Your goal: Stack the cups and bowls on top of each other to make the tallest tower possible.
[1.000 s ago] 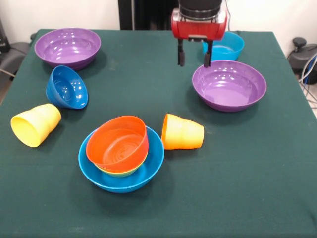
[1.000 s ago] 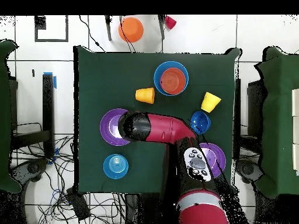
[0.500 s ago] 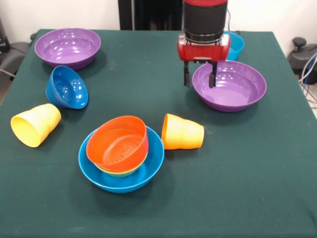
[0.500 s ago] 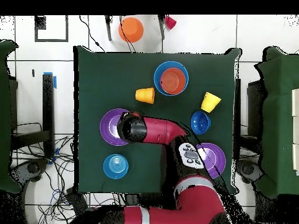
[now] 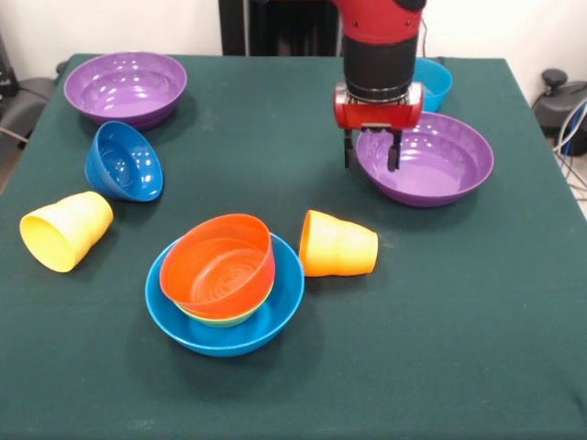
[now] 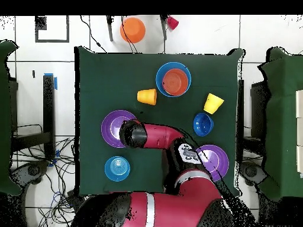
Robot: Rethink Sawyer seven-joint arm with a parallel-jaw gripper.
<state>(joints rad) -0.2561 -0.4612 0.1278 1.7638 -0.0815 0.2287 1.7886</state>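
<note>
My gripper point(image 5: 371, 161) hangs open at the left rim of the right-hand purple bowl point(image 5: 431, 165), one finger outside the rim and one over the bowl's inside. Nothing is held. An orange cup point(image 5: 337, 245) lies on its side in front of it. An orange bowl point(image 5: 218, 263) sits tilted in a green bowl point(image 5: 215, 320), both inside a large blue bowl point(image 5: 275, 307). A yellow cup point(image 5: 66, 229) lies on its side at the left. A dark blue bowl point(image 5: 124, 161) leans tilted. A second purple bowl point(image 5: 126, 85) stands at the back left, and a cyan bowl point(image 5: 437, 84) stands partly behind the arm.
In the overhead view the arm point(image 6: 160, 133) crosses the table point(image 6: 94, 77) and covers part of the purple bowl point(image 6: 112, 125). Off the table lie an orange round object point(image 6: 132, 29) and a small red cup point(image 6: 172, 22). Cables run along the floor point(image 6: 35, 171).
The gripper has come down and slightly back, from above the table to the left rim of the right purple bowl. The cups and bowls have not moved.
</note>
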